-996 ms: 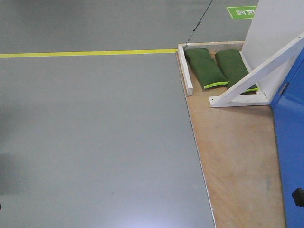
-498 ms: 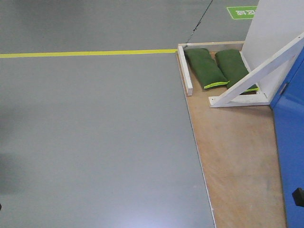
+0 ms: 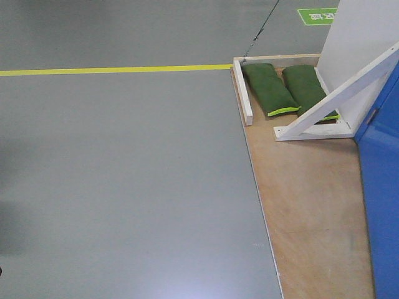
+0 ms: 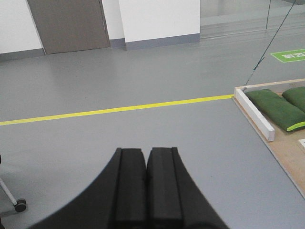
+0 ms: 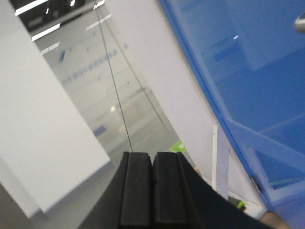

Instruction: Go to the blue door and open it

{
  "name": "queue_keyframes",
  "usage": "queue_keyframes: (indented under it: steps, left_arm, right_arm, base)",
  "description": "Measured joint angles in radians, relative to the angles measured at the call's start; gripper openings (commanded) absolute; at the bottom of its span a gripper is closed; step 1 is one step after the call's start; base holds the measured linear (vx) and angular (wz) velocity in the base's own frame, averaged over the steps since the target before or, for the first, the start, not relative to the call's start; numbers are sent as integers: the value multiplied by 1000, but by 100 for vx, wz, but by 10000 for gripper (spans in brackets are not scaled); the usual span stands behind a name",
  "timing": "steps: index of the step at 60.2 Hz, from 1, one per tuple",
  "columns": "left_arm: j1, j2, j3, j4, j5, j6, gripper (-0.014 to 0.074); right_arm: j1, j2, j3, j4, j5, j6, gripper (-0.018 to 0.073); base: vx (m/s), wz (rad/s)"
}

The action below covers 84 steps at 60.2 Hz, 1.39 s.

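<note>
The blue door [image 3: 381, 187] is a glossy bright-blue slab at the right edge of the front view, standing on a plywood platform [image 3: 305, 199]. It fills the upper right of the right wrist view [image 5: 248, 62], tilted; a bit of silver hardware [image 5: 300, 21] shows at that view's right edge. My left gripper [image 4: 146, 155] is shut and empty over the grey floor. My right gripper [image 5: 152, 160] is shut and empty, raised beside the door. Neither gripper shows in the front view.
Two green sandbags [image 3: 269, 88] lie on the platform behind a white wooden brace [image 3: 336, 99] and white panel [image 3: 361, 43]. A yellow floor line [image 3: 112, 70] crosses the grey floor. A caster wheel [image 4: 19, 205] shows at the left wrist view's lower left.
A small black part at the front view's lower right edge, against the door, has gone out of view. The scene has shifted very slightly.
</note>
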<state>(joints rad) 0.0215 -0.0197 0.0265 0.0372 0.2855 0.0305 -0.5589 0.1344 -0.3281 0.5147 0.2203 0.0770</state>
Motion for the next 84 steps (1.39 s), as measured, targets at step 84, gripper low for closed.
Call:
queue_keyframes:
  steps: [84]
  left_arm:
    - [0,0,0,0,-1,0,70]
  right_arm:
    - [-603,630,-461,589,-399,0,2]
  base:
    - [0,0]
